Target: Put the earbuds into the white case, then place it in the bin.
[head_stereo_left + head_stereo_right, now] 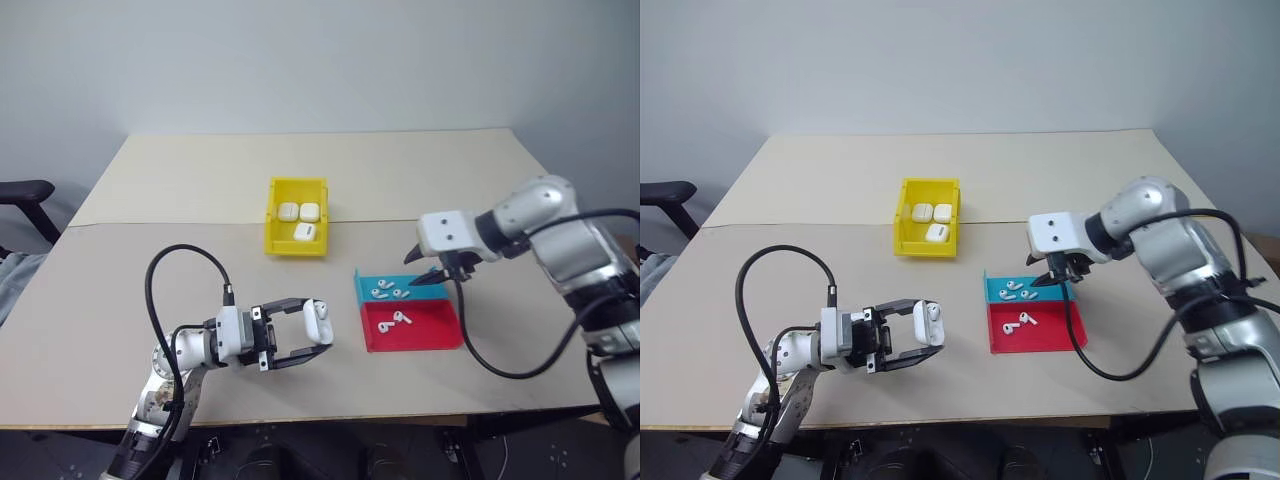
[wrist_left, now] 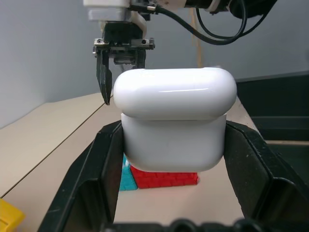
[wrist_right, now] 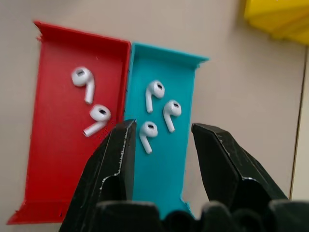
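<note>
Head view: beige table (image 1: 180, 290) before grey wall (image 1: 300, 60)

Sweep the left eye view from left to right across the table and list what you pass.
Left end effector shut on the glossy white rounded case → bright yellow rectangular plastic bin holding three white cases → shallow blue and red tray with small white earbuds → right end effector with open black fingers.
</note>
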You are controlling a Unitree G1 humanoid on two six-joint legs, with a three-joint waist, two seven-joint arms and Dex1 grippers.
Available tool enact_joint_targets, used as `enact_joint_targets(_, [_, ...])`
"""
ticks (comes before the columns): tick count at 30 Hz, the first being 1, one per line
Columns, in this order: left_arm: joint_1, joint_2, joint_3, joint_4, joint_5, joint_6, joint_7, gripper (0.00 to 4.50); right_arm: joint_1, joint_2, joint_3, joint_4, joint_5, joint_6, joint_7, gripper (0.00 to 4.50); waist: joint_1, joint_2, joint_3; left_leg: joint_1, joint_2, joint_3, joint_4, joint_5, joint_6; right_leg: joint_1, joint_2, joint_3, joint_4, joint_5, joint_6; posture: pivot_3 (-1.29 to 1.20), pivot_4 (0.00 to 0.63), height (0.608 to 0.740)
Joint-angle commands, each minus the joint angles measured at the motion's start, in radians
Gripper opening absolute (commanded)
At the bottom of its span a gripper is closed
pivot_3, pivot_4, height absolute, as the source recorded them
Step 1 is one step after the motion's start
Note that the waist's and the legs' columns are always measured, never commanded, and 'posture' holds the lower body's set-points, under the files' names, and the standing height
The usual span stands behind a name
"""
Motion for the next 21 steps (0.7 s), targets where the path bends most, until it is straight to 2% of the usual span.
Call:
enact_joint_targets(1, [0.017, -0.006, -0.001, -0.030, 0.005, -0.030, 0.028, 2.78, -0.062, 0.035, 0.032, 0.088, -0.079, -0.075, 0.008, 2.25, 0.001, 0.000, 0.000, -0.001, 0.000, 0.000, 0.000, 0.000, 0.000, 0.000, 0.000, 0.000, 0.000, 0.000, 0.000, 0.00, 0.150, 0.740])
enact_joint_targets(10, [0.037, -0.001, -0.012, -0.050, 0.016, -0.036, 0.060, 2.78, -0.131, 0.139, 0.098, 0.312, -0.209, -0.230, 0.000, 2.25, -0.001, 0.000, 0.000, -0.002, 0.000, 0.000, 0.001, 0.000, 0.000, -0.001, 0.000, -0.001, 0.001, 0.000, 0.000, 0.00, 0.150, 0.740])
enact_joint_targets(21, [0.045, 0.005, -0.015, -0.063, 0.025, -0.034, 0.081, 2.78, -0.123, 0.184, 0.085, 0.399, -0.228, -0.341, 0.014, 2.25, -0.006, 0.001, 0.000, -0.002, 0.000, 0.001, 0.001, 0.000, -0.001, -0.001, 0.000, -0.001, 0.001, 0.000, 0.000, 0.00, 0.150, 0.740])
